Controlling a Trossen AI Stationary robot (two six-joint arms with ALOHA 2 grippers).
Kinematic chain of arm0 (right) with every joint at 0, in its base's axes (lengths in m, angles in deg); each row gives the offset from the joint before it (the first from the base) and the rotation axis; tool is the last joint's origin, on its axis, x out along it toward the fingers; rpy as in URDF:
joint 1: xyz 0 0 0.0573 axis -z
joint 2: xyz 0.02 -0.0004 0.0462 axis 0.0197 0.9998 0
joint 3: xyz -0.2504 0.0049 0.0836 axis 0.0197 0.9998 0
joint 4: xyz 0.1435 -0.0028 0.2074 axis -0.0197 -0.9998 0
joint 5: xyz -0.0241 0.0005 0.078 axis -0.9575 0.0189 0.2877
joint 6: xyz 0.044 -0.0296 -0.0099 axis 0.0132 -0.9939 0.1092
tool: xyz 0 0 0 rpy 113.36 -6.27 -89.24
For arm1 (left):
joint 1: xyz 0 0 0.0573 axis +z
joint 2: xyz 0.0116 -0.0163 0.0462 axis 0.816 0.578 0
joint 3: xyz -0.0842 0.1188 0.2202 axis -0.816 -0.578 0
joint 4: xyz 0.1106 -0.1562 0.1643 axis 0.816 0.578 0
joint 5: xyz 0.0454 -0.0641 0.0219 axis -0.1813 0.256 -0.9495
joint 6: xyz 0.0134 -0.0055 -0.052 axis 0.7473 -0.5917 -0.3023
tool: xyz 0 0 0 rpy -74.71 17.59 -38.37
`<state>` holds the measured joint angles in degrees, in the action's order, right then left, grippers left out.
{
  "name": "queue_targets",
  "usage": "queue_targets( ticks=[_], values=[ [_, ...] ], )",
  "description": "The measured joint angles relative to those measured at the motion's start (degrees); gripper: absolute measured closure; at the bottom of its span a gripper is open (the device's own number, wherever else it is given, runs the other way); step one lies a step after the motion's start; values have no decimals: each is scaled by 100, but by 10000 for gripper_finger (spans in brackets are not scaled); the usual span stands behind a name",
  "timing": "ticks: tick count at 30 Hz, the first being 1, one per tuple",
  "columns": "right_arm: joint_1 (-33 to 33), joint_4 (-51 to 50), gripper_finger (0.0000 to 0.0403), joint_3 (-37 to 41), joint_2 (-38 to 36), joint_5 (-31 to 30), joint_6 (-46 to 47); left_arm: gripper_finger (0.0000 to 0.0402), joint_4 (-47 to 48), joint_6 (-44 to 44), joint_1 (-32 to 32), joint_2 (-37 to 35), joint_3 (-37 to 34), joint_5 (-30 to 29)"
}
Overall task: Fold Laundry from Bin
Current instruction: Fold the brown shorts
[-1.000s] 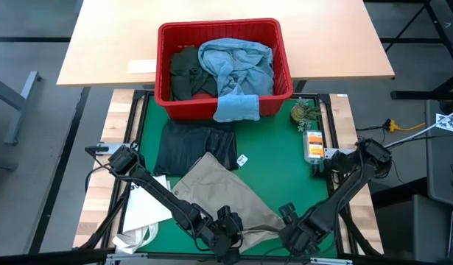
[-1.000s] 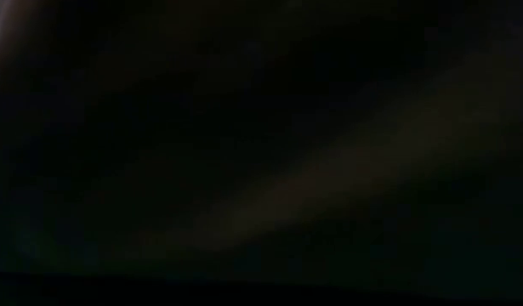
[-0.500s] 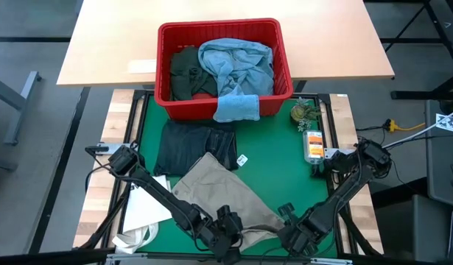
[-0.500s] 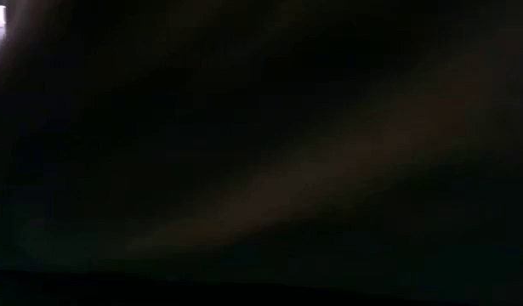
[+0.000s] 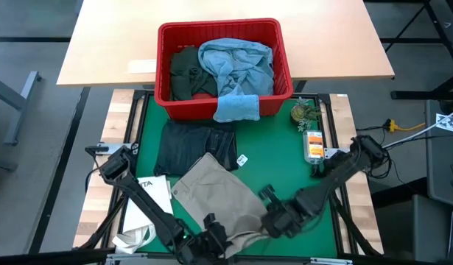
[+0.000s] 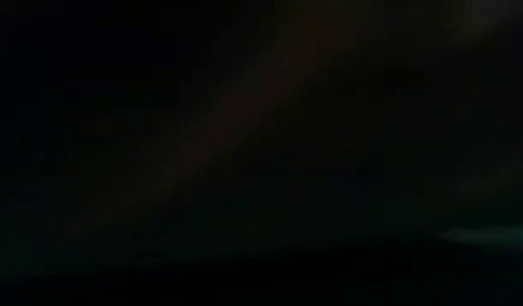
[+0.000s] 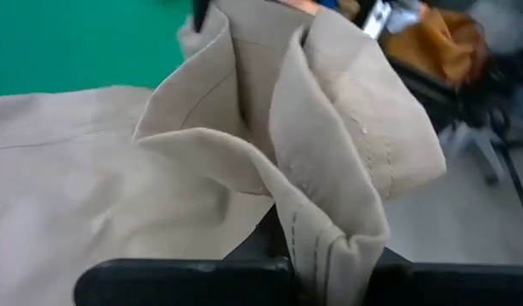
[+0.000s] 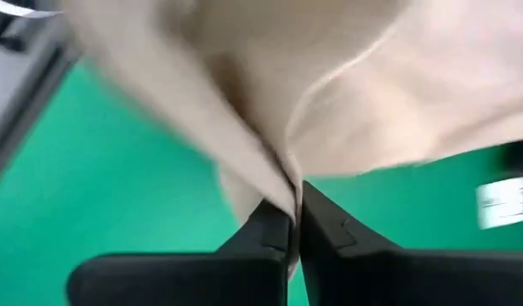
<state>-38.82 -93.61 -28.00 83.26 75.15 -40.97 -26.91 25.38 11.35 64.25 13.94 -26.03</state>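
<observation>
The khaki trousers (image 5: 215, 197) are spread on the green mat (image 5: 278, 173) at lower centre of the high view. Their near edge is pinched by the closed left gripper (image 7: 287, 255) and the closed right gripper (image 8: 293, 223). The red bin (image 5: 285, 55) stands at upper centre.

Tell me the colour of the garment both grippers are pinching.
Khaki tan, plain, no pattern. The trousers show best in the high view.
</observation>
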Motion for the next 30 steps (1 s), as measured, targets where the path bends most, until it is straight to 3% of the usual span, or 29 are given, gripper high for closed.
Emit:
queue_targets(
  ticks=[7,14,21,30],
  values=[
    [1002,234,397,-511,0,-421,-1596,399,706,-1207,-445,-5,-2,-1353],
    [2032,893,399,-511,29,-414,-3044,399,2433,-3093,-699,-5,-2,-2288],
    [2835,1999,399,-511,209,150,-4033,399,4547,-4491,-612,-5,-2,-1954],
    [3484,3010,397,-509,683,319,-4890,399,6664,-5469,-513,-7,-7,-574]
  ],
)
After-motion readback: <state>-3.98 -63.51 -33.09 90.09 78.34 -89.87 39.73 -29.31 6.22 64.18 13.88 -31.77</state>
